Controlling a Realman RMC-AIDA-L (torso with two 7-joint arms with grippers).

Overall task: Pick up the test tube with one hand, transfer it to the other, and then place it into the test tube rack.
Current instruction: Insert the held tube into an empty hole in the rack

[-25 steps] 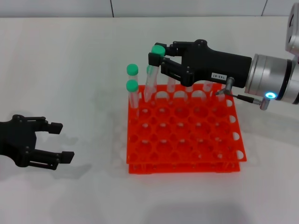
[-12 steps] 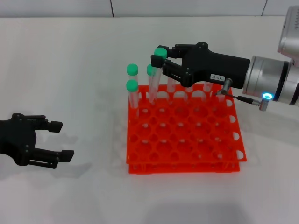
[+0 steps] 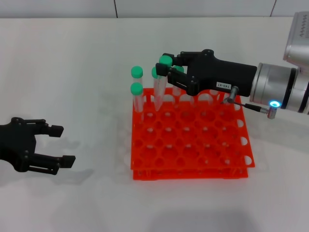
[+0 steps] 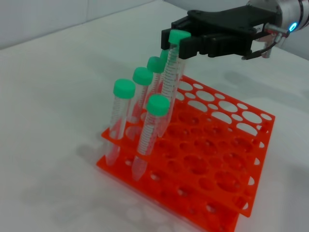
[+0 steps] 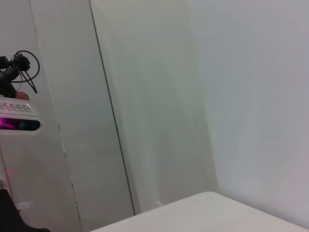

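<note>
At lower left of the head view, the left gripper [image 3: 60,144] hovered above the white worktop [image 3: 72,72], jaws spread and empty. Above the rear left of the test tube rack [image 3: 193,145], the right gripper [image 3: 166,72] had its jaws clamped on the test tube [image 3: 161,82] just under its cap, the tip at a hole in the second row from the back.

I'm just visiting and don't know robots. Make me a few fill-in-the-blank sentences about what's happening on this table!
1. The right gripper holds a test tube by its ____ cap.
2. The tube's lower end is at the ____ rack.
3. The left gripper holds ____.
4. Its fingers are ____.

Missing words: green; orange-red; nothing; open
</note>
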